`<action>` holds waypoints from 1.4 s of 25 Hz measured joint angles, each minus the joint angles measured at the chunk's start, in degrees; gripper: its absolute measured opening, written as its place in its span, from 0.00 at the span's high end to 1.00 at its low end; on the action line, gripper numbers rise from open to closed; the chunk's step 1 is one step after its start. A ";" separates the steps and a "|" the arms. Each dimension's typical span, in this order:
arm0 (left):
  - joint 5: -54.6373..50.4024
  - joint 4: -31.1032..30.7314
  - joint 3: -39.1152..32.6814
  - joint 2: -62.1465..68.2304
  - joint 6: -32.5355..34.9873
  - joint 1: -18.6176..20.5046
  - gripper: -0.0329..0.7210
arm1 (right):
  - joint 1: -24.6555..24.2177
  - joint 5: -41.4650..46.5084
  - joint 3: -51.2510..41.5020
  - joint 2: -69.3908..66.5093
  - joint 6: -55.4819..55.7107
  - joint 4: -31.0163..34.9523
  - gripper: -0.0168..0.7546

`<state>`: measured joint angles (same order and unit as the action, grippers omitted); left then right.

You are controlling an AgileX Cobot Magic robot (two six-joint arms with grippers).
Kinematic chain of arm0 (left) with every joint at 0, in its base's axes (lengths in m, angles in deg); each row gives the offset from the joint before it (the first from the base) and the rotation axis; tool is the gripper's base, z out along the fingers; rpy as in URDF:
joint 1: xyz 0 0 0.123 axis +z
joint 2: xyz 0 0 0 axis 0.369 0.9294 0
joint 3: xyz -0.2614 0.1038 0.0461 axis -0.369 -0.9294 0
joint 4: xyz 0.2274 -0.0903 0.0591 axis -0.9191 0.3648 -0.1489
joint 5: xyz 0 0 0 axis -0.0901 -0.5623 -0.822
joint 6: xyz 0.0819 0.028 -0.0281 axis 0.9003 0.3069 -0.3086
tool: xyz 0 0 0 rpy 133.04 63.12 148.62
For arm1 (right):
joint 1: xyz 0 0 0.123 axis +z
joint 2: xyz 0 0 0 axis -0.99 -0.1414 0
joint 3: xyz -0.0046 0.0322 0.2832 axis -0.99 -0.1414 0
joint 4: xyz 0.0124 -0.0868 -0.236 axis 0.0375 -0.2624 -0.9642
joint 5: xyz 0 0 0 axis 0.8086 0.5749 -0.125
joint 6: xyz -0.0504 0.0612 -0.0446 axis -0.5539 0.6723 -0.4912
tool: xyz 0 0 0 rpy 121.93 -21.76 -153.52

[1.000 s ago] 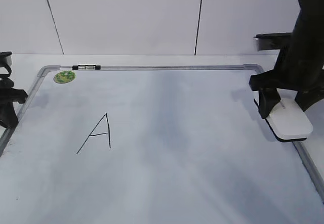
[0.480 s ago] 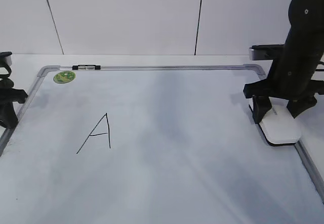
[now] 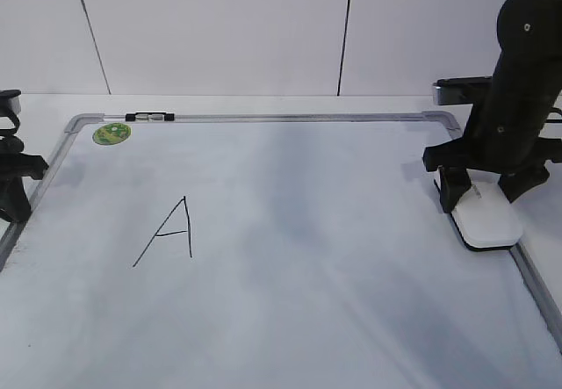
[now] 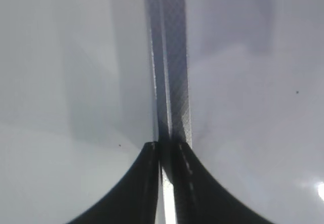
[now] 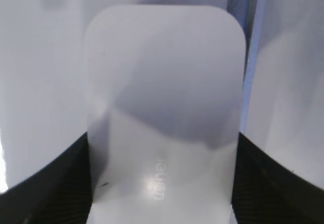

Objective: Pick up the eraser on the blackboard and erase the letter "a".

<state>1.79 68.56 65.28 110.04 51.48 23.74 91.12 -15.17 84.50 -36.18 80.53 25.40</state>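
The white eraser [image 3: 490, 222] lies near the right edge of the blackboard [image 3: 307, 231], a white board with a grey frame. My right gripper [image 3: 481, 198] stands over the eraser with a finger against each long side, shut on it. In the right wrist view the eraser [image 5: 162, 107] fills the space between the two black fingers of the gripper [image 5: 162, 148], with faint lettering on top. No lowercase "a" shows on the board; only an angular capital "A" [image 3: 169, 233] is drawn at the left. My left gripper [image 3: 13, 187] is shut and empty at the board's left frame [image 4: 172, 57].
A round green sticker [image 3: 111, 133] sits in the board's far left corner. A small black clip [image 3: 149, 117] sits on the top frame. A white panelled wall stands behind the table. The board's right frame [image 3: 531, 275] runs just beside the eraser.
My right gripper has carried the eraser a little left and back and lowered it toward the board surface. Over the last half second it has barely moved. The left arm is still.
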 joint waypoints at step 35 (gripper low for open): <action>0.00 0.00 0.00 0.00 0.10 0.00 0.86 | 0.00 0.75 2.56 -2.02 0.20 0.14 0.15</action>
<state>1.79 68.56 65.28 110.04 51.58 23.74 91.12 -14.41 87.07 -38.20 80.73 25.54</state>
